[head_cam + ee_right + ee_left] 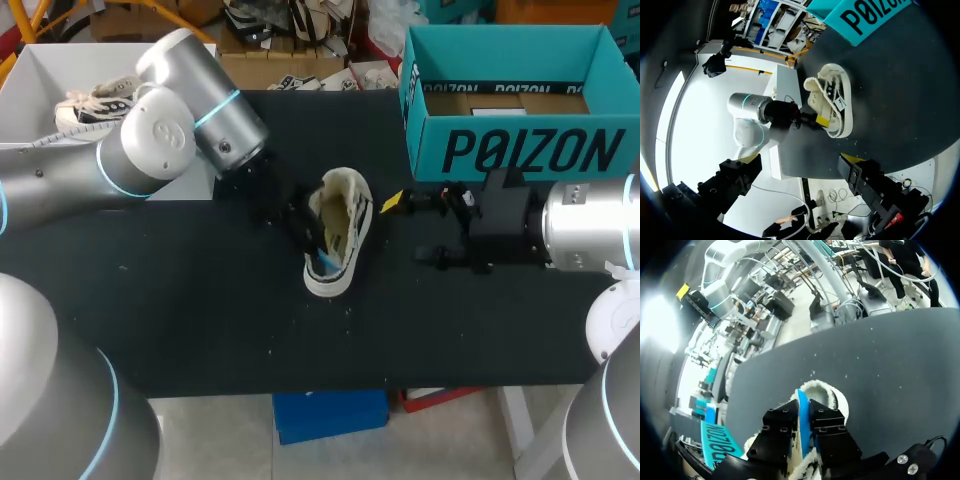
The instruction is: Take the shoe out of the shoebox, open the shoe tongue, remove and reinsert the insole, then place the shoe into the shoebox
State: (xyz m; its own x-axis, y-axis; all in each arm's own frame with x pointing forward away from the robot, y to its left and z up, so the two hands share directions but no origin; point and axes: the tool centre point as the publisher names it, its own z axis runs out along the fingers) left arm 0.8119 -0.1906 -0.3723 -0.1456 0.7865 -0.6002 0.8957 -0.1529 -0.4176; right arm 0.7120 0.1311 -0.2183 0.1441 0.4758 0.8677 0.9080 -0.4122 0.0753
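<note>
Shoe (338, 232) lies on the table, outside the shoebox (520, 150). Left gripper (305, 225) pinches the blue insole (803, 420) inside it, so the insole step is in hand. Right gripper (408, 230) waits beside the shoe, fingers spread. Next move likely needs the shoe steadied.

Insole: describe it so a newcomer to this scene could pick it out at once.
On the black table, left of the teal shoebox, a cream shoe lies mid-table. The insole is the thin strip rising from its opening between the left gripper's jaws, the only bright blue thing on the shoe.
</note>
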